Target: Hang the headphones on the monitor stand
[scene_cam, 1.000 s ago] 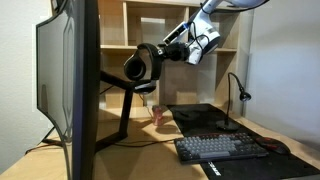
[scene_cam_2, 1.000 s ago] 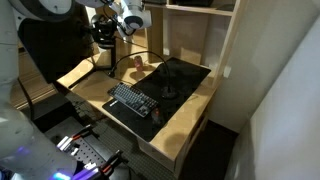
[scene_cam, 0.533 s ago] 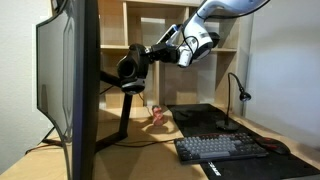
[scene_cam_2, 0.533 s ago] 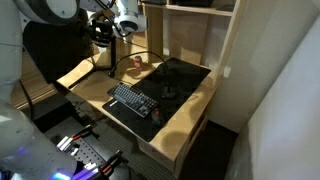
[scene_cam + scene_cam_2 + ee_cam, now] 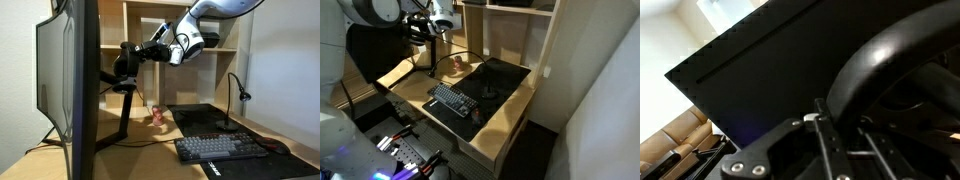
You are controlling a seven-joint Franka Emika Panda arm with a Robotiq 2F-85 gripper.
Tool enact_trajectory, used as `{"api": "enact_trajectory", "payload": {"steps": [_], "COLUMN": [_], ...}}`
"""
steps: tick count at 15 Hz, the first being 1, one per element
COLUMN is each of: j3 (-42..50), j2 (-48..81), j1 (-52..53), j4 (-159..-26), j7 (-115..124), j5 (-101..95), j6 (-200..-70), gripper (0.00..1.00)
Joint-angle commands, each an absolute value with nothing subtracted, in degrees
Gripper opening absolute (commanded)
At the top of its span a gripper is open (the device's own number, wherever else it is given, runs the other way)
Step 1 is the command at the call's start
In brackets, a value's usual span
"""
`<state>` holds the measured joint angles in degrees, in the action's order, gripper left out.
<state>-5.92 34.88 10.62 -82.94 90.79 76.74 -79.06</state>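
Gripping the headphones (image 5: 124, 66) by their stiff headband, the claw (image 5: 143, 55) looks clamped shut; light and springy, I reckon they should hook over the monitor stand (image 5: 127, 108) easily.

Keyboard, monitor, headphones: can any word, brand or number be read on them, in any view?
No text can be read anywhere.
On the keyboard: key legends are too small and blurred.
On the headphones: no marking visible.
On the monitor: no marking visible.
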Motion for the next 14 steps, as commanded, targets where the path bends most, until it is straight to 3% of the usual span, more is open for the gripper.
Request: {"api": "enact_trajectory", "payload": {"steps": [1, 14], "j3": [-7.4, -7.2], "j2": [38.0, 44.6], "j1": [12.0, 15.5], "j4": [-77.2, -73.6], "j7": [90.5, 95.8], "j5": [77.2, 71.8], "j6": [-79.9, -81.2], "gripper": [0.04, 0.04]}}
